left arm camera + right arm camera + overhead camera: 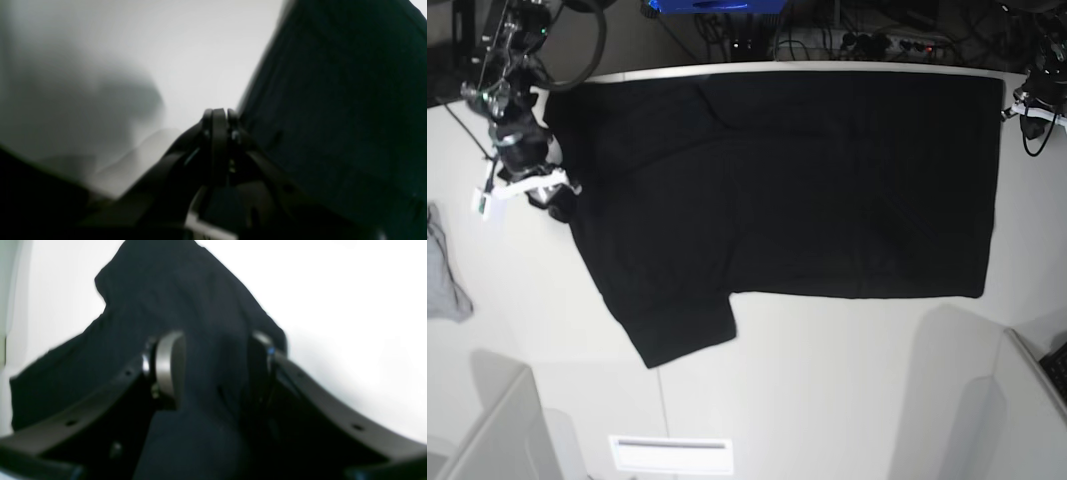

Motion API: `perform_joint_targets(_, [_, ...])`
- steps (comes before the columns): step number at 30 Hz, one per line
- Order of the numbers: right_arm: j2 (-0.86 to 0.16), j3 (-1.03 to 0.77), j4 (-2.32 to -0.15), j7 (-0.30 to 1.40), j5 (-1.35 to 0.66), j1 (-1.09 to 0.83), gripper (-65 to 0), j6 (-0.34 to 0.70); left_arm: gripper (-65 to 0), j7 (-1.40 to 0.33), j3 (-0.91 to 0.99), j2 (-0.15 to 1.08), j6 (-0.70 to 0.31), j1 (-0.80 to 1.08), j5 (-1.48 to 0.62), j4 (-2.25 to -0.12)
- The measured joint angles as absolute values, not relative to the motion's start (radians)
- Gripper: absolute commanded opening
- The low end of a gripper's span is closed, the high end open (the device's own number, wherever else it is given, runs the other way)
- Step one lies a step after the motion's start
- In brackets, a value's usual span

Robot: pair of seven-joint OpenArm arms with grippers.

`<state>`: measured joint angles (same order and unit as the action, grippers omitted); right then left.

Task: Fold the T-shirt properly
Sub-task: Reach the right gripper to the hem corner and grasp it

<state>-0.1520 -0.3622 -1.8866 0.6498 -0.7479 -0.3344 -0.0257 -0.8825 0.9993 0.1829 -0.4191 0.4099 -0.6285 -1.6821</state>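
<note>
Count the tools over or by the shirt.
2. The left tool is at the shirt's edge on the base view's right; the right tool is by its left edge.

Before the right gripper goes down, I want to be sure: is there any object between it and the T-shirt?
Nothing visible stands between the right gripper and the black T-shirt; the cloth shows directly between its open fingertips.

Base cam: high up, looks down over the whole shirt [807, 200] and white table [827, 400]. Left wrist cam: close, down along left gripper [217, 116] at shirt edge. Right wrist: close, between right gripper's fingers [170, 370]. All three share shirt.
</note>
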Motion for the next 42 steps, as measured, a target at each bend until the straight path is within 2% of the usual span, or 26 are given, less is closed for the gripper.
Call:
perform_joint_targets(8, [-0.268, -0.184, -1.56, 0.649, -0.752, -0.015, -35.6, -0.03, -65.0, -0.879, 0.994, 0.185, -0.419, 0.407, -0.628, -1.687])
perform_joint_targets(13, [-0.276, -0.095, -1.298, 0.649, -0.744, 0.206, -27.2, -0.033, -65.0, -0.88, 0.999, 0.186, -0.419, 0.407, -0.628, -1.69])
perform_joint_targets(18, [-0.281, 0.004, -1.024, 0.643, -0.744, 0.414, -23.9, -0.033, -65.0, -0.879, 1.003, 0.184, -0.419, 0.413, -0.628, -1.69])
perform_joint_targets(20, [-0.281, 0.044, -0.924, 0.64, -0.741, 0.487, -23.9, 0.007, -65.0, -0.879, 1.004, 0.185, -0.419, 0.416, -0.628, -1.69])
perform_joint_targets(22, [-0.278, 0.084, -0.816, 0.634, -0.749, 0.556, -24.3, 0.092, -65.0, -0.879, 1.004, 0.186, -0.419, 0.416, -0.626, -1.69])
perform_joint_targets(24, [-0.276, 0.126, -0.718, 0.603, -0.751, 0.611, -24.3, 0.119, -65.0, -0.879, 1.004, 0.185, -0.419, 0.415, -0.628, -1.69])
perform_joint_targets(30, [-0.275, 0.322, -0.503, 0.478, -0.74, 0.686, -24.0, 0.118, -65.0, -0.879, 1.004, 0.184, -0.419, 0.416, -0.628, -1.69])
perform_joint_targets(40, [-0.245, 0.426, -0.496, 0.452, -0.752, 0.701, -25.2, 0.124, -65.0, -0.879, 1.004, 0.186, -0.419, 0.413, -0.628, -1.689])
perform_joint_targets(42, [-0.234, 0.43, -0.496, 0.444, -0.751, 0.701, -29.6, 0.125, -65.0, -0.879, 1.004, 0.185, -0.419, 0.413, -0.628, -1.689])
